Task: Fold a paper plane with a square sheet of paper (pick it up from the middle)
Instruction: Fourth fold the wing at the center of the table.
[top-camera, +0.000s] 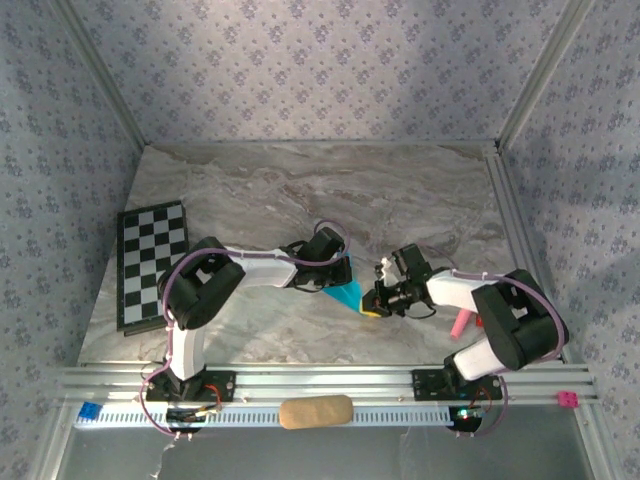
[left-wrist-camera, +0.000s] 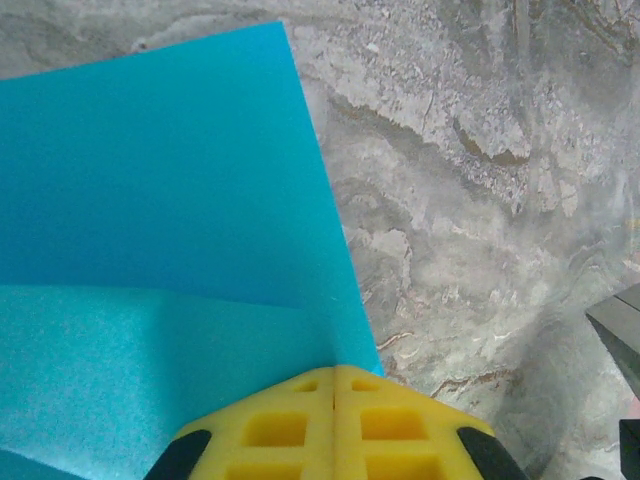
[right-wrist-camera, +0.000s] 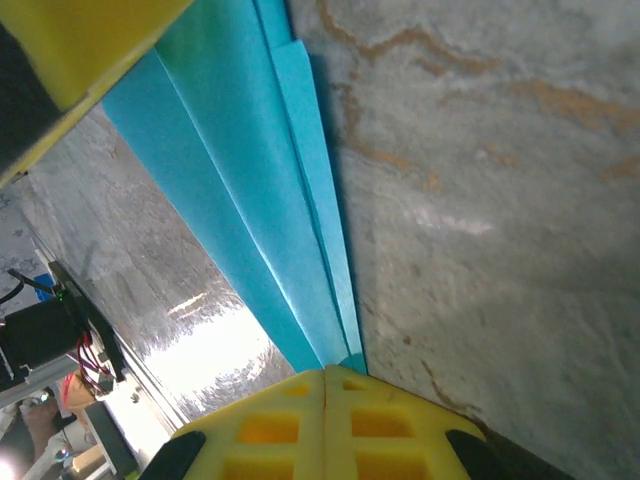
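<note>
Centre of the top view: the paper (top-camera: 348, 296) lies between the left gripper (left-wrist-camera: 333, 372) and right gripper (right-wrist-camera: 324, 372), each clamped on it. It is layered lengthwise but seems only partly folded, with shaping left to do.

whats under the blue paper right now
The marbled table shows around the blue paper, which the left pincer and right pincer each pinch at an edge. The patch directly beneath is covered, so anything there cannot be told.

Left gripper (left-wrist-camera: 333, 372) jaws closed on turquoise paper (left-wrist-camera: 150, 190) corner; folded flap visible; marble table (left-wrist-camera: 480, 200) beneath.
</note>
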